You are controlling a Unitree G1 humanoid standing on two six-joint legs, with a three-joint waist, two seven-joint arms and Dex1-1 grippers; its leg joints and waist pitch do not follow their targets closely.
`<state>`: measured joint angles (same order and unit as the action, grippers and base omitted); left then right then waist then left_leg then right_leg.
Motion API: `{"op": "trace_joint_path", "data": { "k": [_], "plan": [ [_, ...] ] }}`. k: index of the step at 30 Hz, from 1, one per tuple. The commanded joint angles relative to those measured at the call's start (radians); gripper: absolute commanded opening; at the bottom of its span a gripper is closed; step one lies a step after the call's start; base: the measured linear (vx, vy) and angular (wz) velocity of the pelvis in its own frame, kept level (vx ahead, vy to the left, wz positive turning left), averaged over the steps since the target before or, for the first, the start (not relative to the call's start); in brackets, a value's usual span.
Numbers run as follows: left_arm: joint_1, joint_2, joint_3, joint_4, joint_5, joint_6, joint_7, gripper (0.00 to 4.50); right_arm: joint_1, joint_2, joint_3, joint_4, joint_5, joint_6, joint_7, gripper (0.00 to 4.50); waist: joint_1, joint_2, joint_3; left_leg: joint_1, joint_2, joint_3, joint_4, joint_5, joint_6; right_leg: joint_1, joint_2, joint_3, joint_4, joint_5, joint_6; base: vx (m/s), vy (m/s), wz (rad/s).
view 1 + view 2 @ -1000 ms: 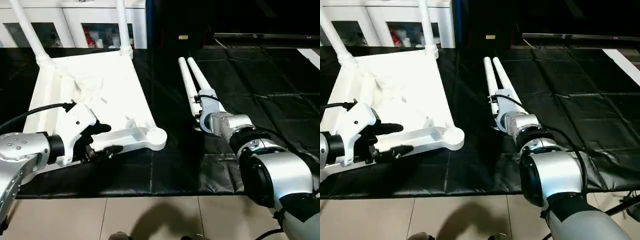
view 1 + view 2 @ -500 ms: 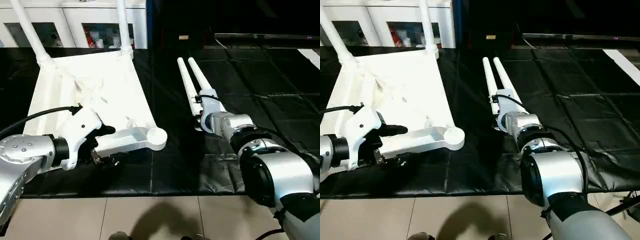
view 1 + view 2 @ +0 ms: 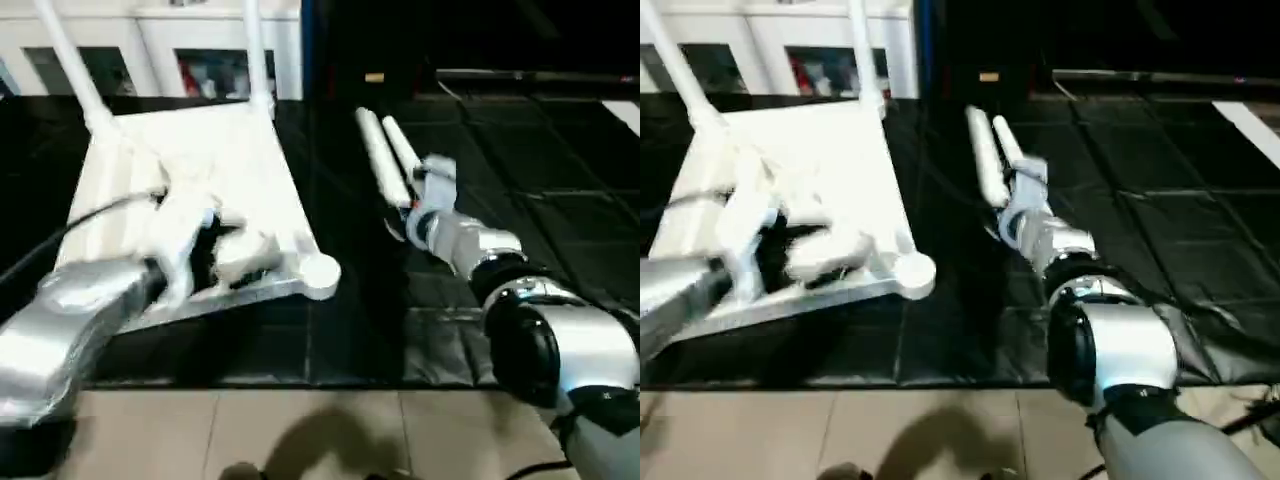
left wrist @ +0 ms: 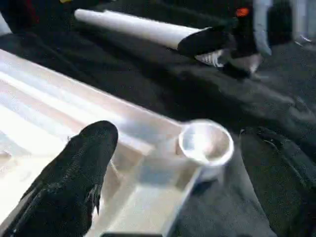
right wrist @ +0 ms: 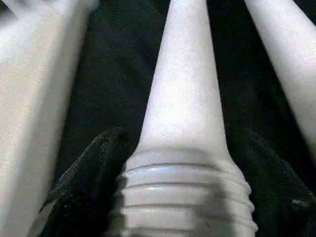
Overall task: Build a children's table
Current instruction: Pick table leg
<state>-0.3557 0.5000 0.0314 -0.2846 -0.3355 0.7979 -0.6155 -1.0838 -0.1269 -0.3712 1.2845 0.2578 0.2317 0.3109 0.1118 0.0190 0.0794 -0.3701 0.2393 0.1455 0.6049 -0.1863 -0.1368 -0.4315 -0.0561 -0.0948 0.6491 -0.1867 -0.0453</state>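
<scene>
**Third leg in the right gripper, near socket waiting**

The top (image 3: 190, 180) lies upside down on the black mat (image 3: 520, 170), ribs up, so its corner sockets face upward to take legs. Two legs already stand in the far corners, one at the far left (image 3: 70, 60) and one at the far right (image 3: 252, 50). The near socket (image 4: 206, 143) is empty; in the left wrist view it sits just beyond the left gripper's finger (image 4: 79, 173), an open round cup at the end of the rim.

The left gripper (image 3: 205, 255) hangs over the near edge of the top with its jaws spread wide and nothing between them. My guess is it is there to steady the top while a leg goes in.

The right gripper (image 3: 1025, 195) is closed around the threaded end of a leg (image 5: 185, 123), with a black finger on either side of the ridged collar. Holding it by that end suits steering it into a socket. The spare leg (image 3: 375, 150) lies just beside the held one on the mat, well apart from the top.

Next, as I judge it, the held leg must swing across to the empty socket.
</scene>
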Motion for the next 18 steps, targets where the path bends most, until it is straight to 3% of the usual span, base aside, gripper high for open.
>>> {"op": "trace_joint_path", "data": {
  "k": [1, 4, 7, 8, 9, 11, 12, 13, 14, 15, 16, 17, 18],
  "plan": [
    [-0.031, -0.04, 0.009, 0.04, 0.023, -0.016, 0.075, 4.5, 0.015, 0.019, -0.06, -0.079, 0.095, -0.026, 0.11, 2.84, 0.001, 0.01, -0.096, -0.004, -0.023, 0.025, -0.049, -0.107, 0.028, 0.087, -0.057, 0.053, -0.062, -0.014, -0.206, 0.0, 0.0, 0.0],
    [-0.052, -0.081, 0.02, 0.064, 0.017, -0.017, 0.109, 4.5, 0.035, 0.037, -0.082, -0.127, 0.139, 0.003, 0.169, 2.82, -0.002, 0.009, -0.1, -0.009, -0.021, 0.021, -0.049, -0.069, 0.045, 0.089, -0.059, 0.049, -0.06, 0.005, -0.223, 0.0, 0.0, 0.0],
    [-0.089, -0.166, 0.054, 0.114, -0.015, -0.016, 0.168, 4.5, 0.109, 0.08, -0.09, -0.292, 0.236, 0.096, 0.289, 2.81, 0.002, 0.013, -0.104, -0.007, -0.02, 0.02, -0.046, -0.049, 0.064, 0.089, -0.058, 0.05, -0.059, 0.039, -0.23, 0.0, 0.0, 0.0],
    [-0.109, -0.207, 0.078, 0.137, -0.037, -0.011, 0.194, 4.5, 0.147, 0.097, -0.085, -0.385, 0.287, 0.16, 0.332, 2.81, 0.004, 0.015, -0.104, -0.004, -0.02, 0.021, -0.045, -0.049, 0.07, 0.086, -0.056, 0.049, -0.061, 0.047, -0.231, 0.0, 0.0, 0.0],
    [-0.109, -0.207, 0.078, 0.137, -0.037, -0.011, 0.194, 4.5, 0.148, 0.098, -0.085, -0.385, 0.288, 0.161, 0.332, 2.81, 0.004, 0.014, -0.103, -0.004, -0.021, 0.02, -0.046, -0.047, 0.071, 0.089, -0.054, 0.05, -0.061, 0.055, -0.232, 0.0, 0.0, 0.0],
    [-0.184, -0.317, 0.176, 0.224, -0.128, -0.001, 0.267, 4.5, 0.221, 0.125, -0.067, -0.555, 0.388, 0.282, 0.401, 2.81, 0.01, 0.019, -0.103, 0.002, -0.022, 0.023, -0.043, -0.06, 0.074, 0.085, -0.052, 0.052, -0.066, 0.056, -0.236, 0.0, 0.0, 0.0],
    [-0.21, -0.351, 0.211, 0.254, -0.161, 0.002, 0.29, 4.5, 0.24, 0.132, -0.061, -0.598, 0.415, 0.316, 0.419, 2.81, 0.014, 0.017, -0.103, -0.001, -0.019, 0.021, -0.045, -0.073, 0.074, 0.087, -0.054, 0.05, -0.07, 0.047, -0.237, 0.0, 0.0, 0.0],
    [-0.212, -0.354, 0.214, 0.257, -0.165, 0.002, 0.291, 4.5, 0.241, 0.133, -0.061, -0.602, 0.417, 0.318, 0.42, 2.81, 0.016, 0.014, -0.105, -0.003, -0.018, 0.018, -0.049, -0.081, 0.066, 0.09, -0.058, 0.048, -0.068, 0.029, -0.233, 0.0, 0.0, 0.0],
    [-0.274, -0.422, 0.281, 0.324, -0.254, 0.005, 0.32, 4.5, 0.278, 0.148, -0.05, -0.676, 0.461, 0.361, 0.457, 2.81, 0.016, 0.014, -0.1, -0.005, -0.025, 0.022, -0.047, -0.093, 0.062, 0.089, -0.055, 0.048, -0.077, -0.011, -0.222, 0.0, 0.0, 0.0],
    [-0.296, -0.441, 0.3, 0.347, -0.284, 0.005, 0.326, 4.5, 0.292, 0.152, -0.043, -0.701, 0.471, 0.371, 0.471, 2.81, 0.021, 0.014, -0.103, 0.0, -0.022, 0.021, -0.047, -0.104, 0.056, 0.087, -0.059, 0.048, -0.078, -0.03, -0.219, 0.0, 0.0, 0.0],
    [-0.302, -0.447, 0.305, 0.353, -0.292, 0.005, 0.327, 4.5, 0.296, 0.153, -0.041, -0.708, 0.473, 0.374, 0.474, 2.81, 0.021, 0.009, -0.101, -0.005, -0.023, 0.02, -0.049, -0.103, 0.055, 0.09, -0.059, 0.047, -0.081, -0.057, -0.208, 0.0, 0.0, 0.0],
    [-0.372, -0.492, 0.362, 0.426, -0.371, -0.011, 0.351, 4.5, 0.344, 0.159, -0.003, -0.791, 0.497, 0.413, 0.514, 2.81, 0.025, 0.015, -0.099, -0.002, -0.024, 0.02, -0.048, -0.113, 0.049, 0.085, -0.059, 0.047, -0.086, -0.099, -0.192, 0.0, 0.0, 0.0],
    [-0.398, -0.505, 0.385, 0.455, -0.393, -0.021, 0.365, 4.5, 0.363, 0.161, 0.014, -0.824, 0.504, 0.426, 0.527, 2.81, 0.027, 0.012, -0.098, -0.002, -0.029, 0.025, -0.046, -0.111, 0.053, 0.085, -0.056, 0.048, -0.095, -0.112, -0.177, 0.0, 0.0, 0.0]
  ]
}}
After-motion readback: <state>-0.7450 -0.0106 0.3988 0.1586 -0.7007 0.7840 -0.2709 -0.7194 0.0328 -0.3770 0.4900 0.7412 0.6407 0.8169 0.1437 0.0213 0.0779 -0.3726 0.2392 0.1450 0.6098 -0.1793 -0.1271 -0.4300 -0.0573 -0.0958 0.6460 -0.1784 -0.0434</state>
